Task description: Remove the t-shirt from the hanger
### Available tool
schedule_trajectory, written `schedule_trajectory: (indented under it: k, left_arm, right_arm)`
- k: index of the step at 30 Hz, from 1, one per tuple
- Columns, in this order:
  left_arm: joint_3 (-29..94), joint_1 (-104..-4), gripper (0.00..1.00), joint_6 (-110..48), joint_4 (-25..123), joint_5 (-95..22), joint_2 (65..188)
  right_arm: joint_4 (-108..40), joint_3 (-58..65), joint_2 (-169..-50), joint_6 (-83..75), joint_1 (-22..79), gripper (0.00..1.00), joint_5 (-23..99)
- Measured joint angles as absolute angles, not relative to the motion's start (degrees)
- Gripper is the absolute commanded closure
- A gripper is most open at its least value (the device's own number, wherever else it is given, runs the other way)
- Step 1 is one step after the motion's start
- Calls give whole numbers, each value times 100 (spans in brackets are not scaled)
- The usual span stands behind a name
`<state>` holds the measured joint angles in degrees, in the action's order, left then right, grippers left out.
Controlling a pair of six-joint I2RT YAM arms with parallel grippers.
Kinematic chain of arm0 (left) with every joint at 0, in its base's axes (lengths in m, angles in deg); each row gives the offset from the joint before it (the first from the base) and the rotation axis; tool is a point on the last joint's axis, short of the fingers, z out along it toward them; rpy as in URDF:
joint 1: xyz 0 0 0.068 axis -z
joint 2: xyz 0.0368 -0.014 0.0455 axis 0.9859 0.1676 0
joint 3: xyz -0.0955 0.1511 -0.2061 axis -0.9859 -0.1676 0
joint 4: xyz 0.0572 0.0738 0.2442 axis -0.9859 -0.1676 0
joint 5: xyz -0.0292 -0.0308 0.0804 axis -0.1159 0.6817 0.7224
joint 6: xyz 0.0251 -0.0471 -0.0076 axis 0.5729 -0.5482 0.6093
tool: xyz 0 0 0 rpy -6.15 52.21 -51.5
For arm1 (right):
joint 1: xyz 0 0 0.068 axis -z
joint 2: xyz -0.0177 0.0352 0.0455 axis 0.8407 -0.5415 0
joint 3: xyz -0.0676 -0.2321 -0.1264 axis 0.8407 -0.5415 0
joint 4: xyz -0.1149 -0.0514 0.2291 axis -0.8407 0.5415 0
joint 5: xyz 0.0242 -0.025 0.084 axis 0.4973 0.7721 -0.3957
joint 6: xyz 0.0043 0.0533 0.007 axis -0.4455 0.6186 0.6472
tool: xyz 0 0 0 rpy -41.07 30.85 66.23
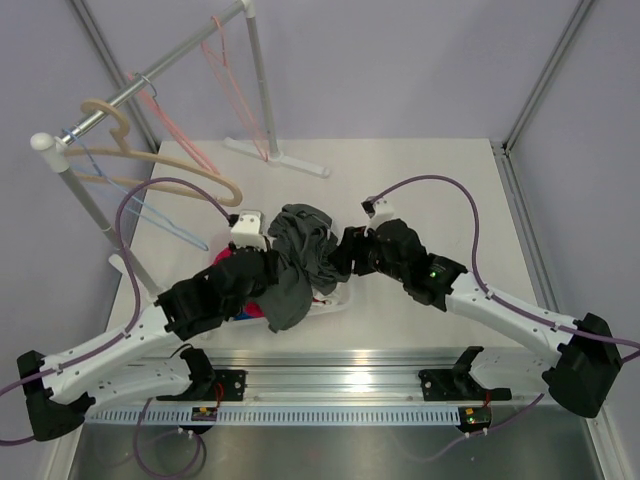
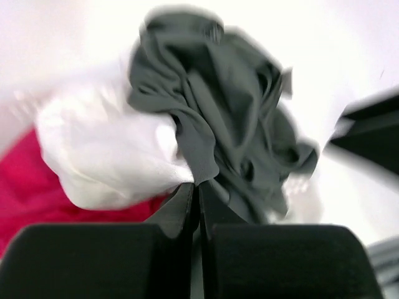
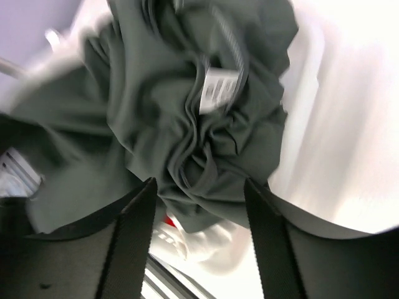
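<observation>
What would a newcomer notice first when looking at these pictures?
A dark grey t-shirt is bunched in the middle. The left gripper is shut on a fold of it, and the right gripper is open around it. At rear left, a clothes rack carries a chunky beige hanger.

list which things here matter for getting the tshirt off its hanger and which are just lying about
Job: grey t-shirt, thin salmon hanger, left gripper pinching it, right gripper open.
Lying about: beige hanger, blue hanger, thicker pink hanger, white garment, red garment.
</observation>
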<state>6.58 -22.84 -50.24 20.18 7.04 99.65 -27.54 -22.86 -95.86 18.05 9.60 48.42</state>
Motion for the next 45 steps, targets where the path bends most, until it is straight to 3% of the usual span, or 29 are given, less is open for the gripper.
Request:
schedule_trajectory:
  k: [7, 13, 16, 20, 23, 24, 25, 26, 29, 37, 45]
  left_arm:
    - [951, -2445, 100, -4598, 2518, 1572, 10462]
    - [245, -2780, 100, -4452, 3239, 1692, 10827]
    - [-218, -3114, 100, -4321, 3572, 1696, 10975]
    - [-356, -3339, 100, -4174, 3871, 1629, 10958]
    - [-253, -3346, 100, -4028, 4026, 1410, 10789]
    - [-214, -3346, 96, -3995, 4055, 1375, 10759]
    - [-122, -3346, 80, -3962, 4068, 1294, 10715]
    - [-30, -3346, 27, -3923, 4070, 1213, 10671]
    - [127, -3346, 4, -3973, 4063, 870, 10486]
    - [131, -3346, 6, -4386, 2931, -253, 9461]
    - [-682, -3337, 16, -4979, 2173, -1040, 9155]
  right_arm:
    - [-3055, -2791, -9601, 1808, 960, 37, 4470]
    - [-3650, -2795, -9916, 1790, 960, 39, 4225]
    - [-3781, -2791, -10194, 1783, 960, 48, 4125]
    - [-3892, -2786, -10399, 1762, 956, 76, 3963]
    - [-3930, -2710, -10449, 1746, 919, 86, 3910]
    - [-3938, -2677, -10456, 1746, 901, 87, 3904]
    - [-3940, -2640, -10460, 1744, 870, 88, 3908]
    - [-3938, -2590, -10465, 1744, 829, 88, 3913]
    - [-3936, -2421, -10535, 1744, 735, 88, 3928]
    - [-3940, -2002, -11203, 1775, 726, 88, 3998]
    - [-3829, -1744, -11597, 1915, 726, 92, 4151]
